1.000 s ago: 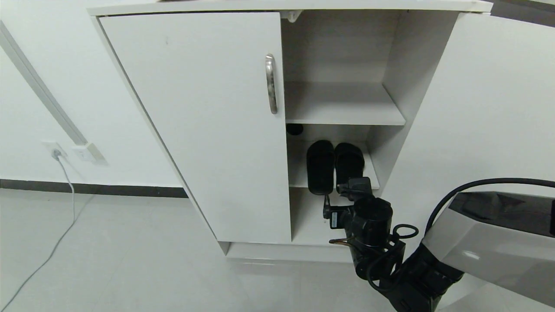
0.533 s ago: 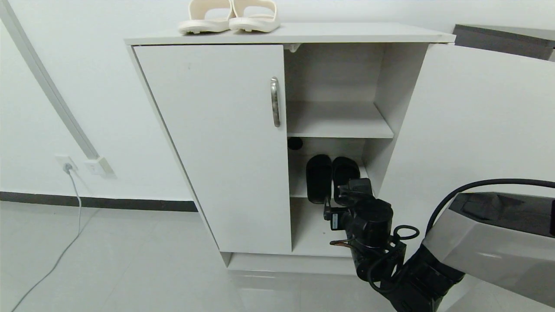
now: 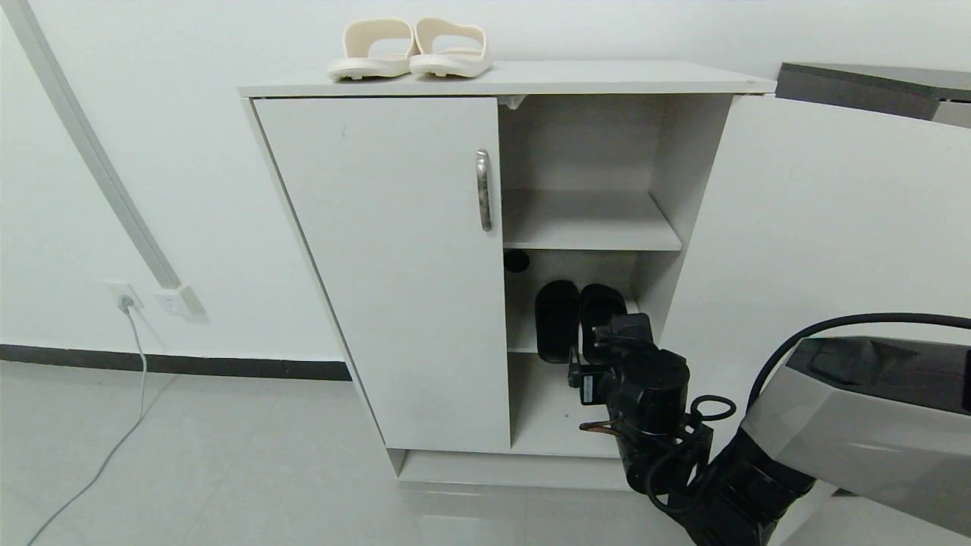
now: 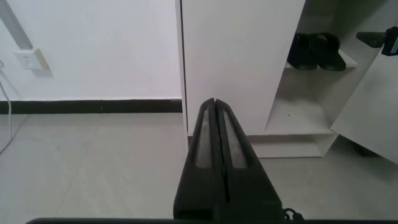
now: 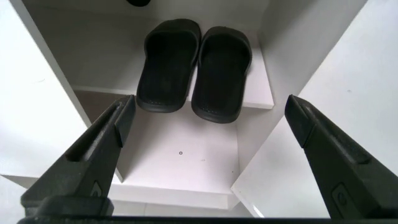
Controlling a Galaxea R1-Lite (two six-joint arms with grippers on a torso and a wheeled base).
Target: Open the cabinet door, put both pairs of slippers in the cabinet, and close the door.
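The white cabinet [image 3: 379, 265] has its right door [image 3: 819, 227] swung open and its left door [image 3: 394, 273] closed. A black pair of slippers [image 3: 578, 318] [image 5: 194, 70] [image 4: 317, 51] lies side by side on the middle shelf. A cream pair of slippers [image 3: 411, 48] rests on the cabinet top, toward its left. My right gripper [image 5: 208, 124] is open and empty, hanging just in front of the shelf with the black pair; its arm [image 3: 645, 394] stands before the lower compartment. My left gripper [image 4: 214, 134] is shut and empty, low over the floor, left of the cabinet opening.
The upper shelf [image 3: 588, 224] and bottom compartment [image 3: 550, 413] hold nothing. A wall socket with a cable [image 3: 125, 307] is at the left, its cord trailing over the grey tiled floor [image 3: 190, 462]. A dark-topped unit [image 3: 872, 87] stands behind the open door.
The head view has tilted upward, bringing the cabinet top and cream slippers into sight. The right arm is still in front of the black slippers.
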